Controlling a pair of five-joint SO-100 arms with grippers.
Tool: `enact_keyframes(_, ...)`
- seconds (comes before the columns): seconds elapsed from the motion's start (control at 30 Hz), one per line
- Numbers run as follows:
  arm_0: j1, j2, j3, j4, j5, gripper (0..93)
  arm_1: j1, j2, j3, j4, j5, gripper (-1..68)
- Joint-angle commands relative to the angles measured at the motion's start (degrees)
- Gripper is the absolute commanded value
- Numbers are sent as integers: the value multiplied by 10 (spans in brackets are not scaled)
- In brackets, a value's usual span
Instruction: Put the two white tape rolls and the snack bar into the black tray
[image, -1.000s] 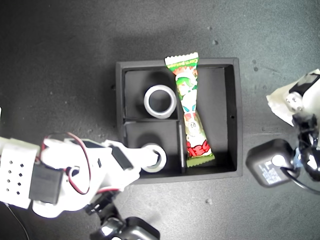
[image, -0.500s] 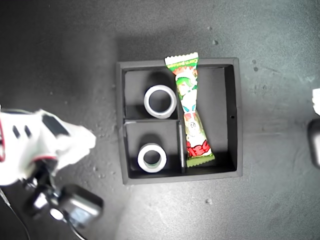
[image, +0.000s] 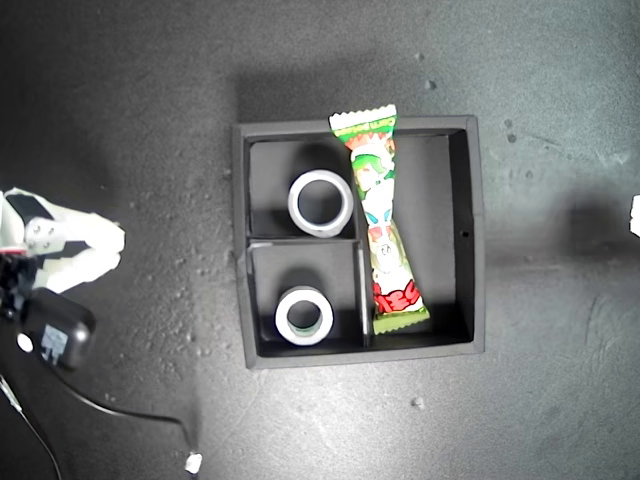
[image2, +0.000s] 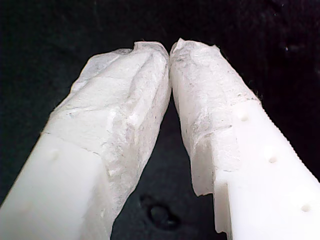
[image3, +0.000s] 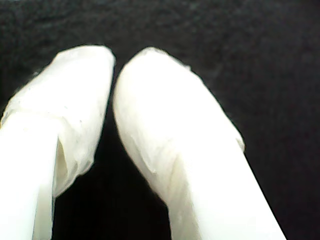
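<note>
The black tray (image: 478, 230) lies in the middle of the exterior view. One white tape roll (image: 294, 203) sits in its upper left compartment. The other white tape roll (image: 281, 316), with a greenish core, sits in the lower left compartment. The snack bar (image: 380, 220) lies lengthwise in the long right compartment, its top end resting over the tray's far wall. My first gripper (image2: 170, 50) is shut with its tips touching and nothing between them. My second gripper (image3: 114, 65) is shut and empty too. Both wrist views show only dark mat.
An arm's white gripper (image: 90, 250) sits at the exterior view's left edge, well apart from the tray; the wrist views do not show which arm it is. Below it are a black camera block (image: 55, 335) and a thin cable (image: 120, 410). A white sliver (image: 635, 215) shows at the right edge.
The arm at the exterior view's left has pulled back from the tray's lower left compartment to the left edge, leaving the roll there. The arm at the right has almost left the picture.
</note>
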Motion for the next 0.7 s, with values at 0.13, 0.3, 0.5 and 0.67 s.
enact_keyframes(0.13,5,98,60,24,-14,1,25,172,123,33,-13,-6)
enact_keyframes(0.3,7,122,85,47,-18,1,33,173,181,-4,-18,-5)
enact_keyframes(0.5,14,103,148,55,-105,86,14,172,181,104,34,-2)
enact_keyframes(0.67,4,122,148,128,-42,49,-34,168,181,126,-10,0)
